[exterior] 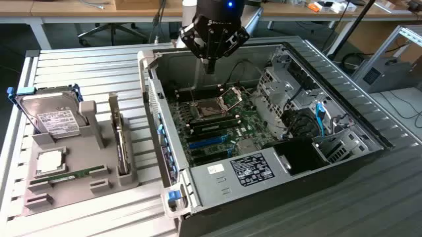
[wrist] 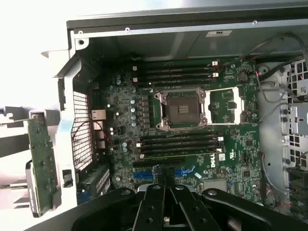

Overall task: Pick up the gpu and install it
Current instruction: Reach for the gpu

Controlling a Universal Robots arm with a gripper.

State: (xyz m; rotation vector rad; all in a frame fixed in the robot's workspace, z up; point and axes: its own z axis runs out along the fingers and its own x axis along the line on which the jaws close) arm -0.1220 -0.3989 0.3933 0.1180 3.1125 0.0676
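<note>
The gpu (exterior: 119,139) is a thin dark card standing on edge in a slot of the grey holder (exterior: 72,185), at the exterior view's left of the open computer case (exterior: 343,148). In the wrist view the gpu (wrist: 42,163) shows as a narrow board beside the case wall. My gripper (exterior: 209,66) hangs above the far part of the case, well apart from the card. Its black fingers (wrist: 154,204) are shut together with nothing between them. Below the gripper (wrist: 167,178) lie the motherboard's blue and black expansion slots (wrist: 163,169).
The motherboard has an open processor socket (exterior: 209,106) and memory slots (wrist: 178,72). A hard drive (exterior: 56,118), a processor chip (exterior: 49,162) and a green memory stick (exterior: 76,175) sit in the holder. Drive cages and cables (exterior: 316,118) fill the case's right side.
</note>
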